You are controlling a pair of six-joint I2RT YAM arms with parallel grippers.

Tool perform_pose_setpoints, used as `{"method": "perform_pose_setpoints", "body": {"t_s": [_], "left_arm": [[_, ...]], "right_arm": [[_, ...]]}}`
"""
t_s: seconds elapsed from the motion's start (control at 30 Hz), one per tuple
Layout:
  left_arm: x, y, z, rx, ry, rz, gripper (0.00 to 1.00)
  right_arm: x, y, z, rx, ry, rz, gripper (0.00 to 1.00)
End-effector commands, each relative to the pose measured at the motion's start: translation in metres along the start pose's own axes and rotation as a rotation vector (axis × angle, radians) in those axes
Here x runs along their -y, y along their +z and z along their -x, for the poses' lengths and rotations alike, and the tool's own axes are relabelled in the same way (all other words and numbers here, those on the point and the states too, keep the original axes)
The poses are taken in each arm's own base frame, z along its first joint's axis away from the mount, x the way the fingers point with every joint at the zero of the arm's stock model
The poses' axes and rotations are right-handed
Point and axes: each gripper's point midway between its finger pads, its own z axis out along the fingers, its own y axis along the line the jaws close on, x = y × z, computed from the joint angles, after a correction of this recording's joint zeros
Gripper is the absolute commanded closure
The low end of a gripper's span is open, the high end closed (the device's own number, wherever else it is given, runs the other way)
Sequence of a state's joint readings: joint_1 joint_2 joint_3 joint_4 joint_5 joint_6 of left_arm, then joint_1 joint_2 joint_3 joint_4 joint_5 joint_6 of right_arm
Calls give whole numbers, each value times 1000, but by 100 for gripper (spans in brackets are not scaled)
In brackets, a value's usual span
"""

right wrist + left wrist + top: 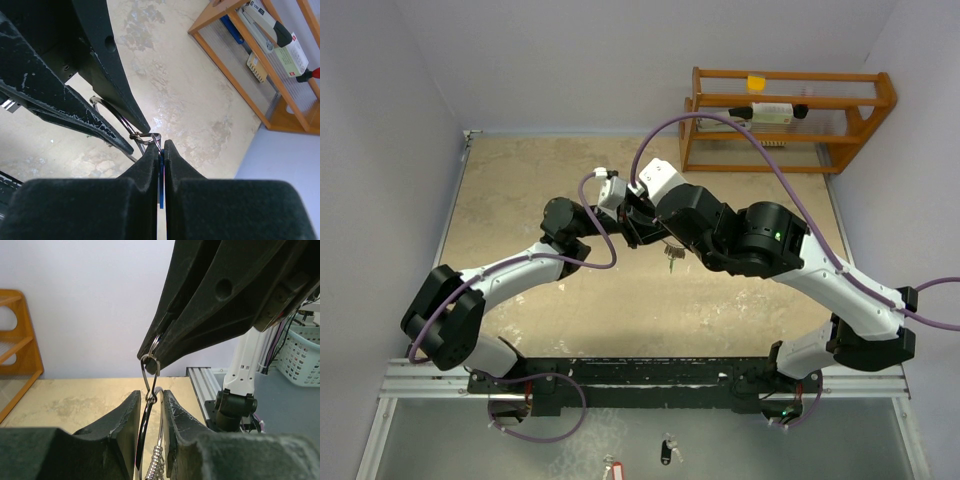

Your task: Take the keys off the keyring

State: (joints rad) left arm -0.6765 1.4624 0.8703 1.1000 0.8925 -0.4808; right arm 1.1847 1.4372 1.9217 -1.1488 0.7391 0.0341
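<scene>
Above the table (520, 180), left gripper (151, 395) and right gripper (161, 147) meet at the keyring (150, 375).

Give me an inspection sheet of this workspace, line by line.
Surface: beige mottled table.
Job's things: keyring in the air between both grippers; green key dangling below.
Clutter: black-tagged key, red-tagged key off the table near the bases; wooden rack, far right corner.
Grippers: left gripper slightly parted around keyring, grip unclear; right gripper shut on blue key.
Cables: purple cables loop over both arms.
Surroundings: pale walls; basket beside table.
</scene>
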Motion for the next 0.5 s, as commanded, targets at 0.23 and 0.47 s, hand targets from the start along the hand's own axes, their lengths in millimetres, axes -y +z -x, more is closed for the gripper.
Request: {"method": "perform_pose_setpoints", "body": {"t_s": [0.23,0.47], "left_arm": [[10,4,17,79,-3,-50,74],[9,4,13,84,-14,-59,93]], "right_arm": [[7,-6,6,43,32,-19,100],[7,-6,6,47,34,-18,100]]}}
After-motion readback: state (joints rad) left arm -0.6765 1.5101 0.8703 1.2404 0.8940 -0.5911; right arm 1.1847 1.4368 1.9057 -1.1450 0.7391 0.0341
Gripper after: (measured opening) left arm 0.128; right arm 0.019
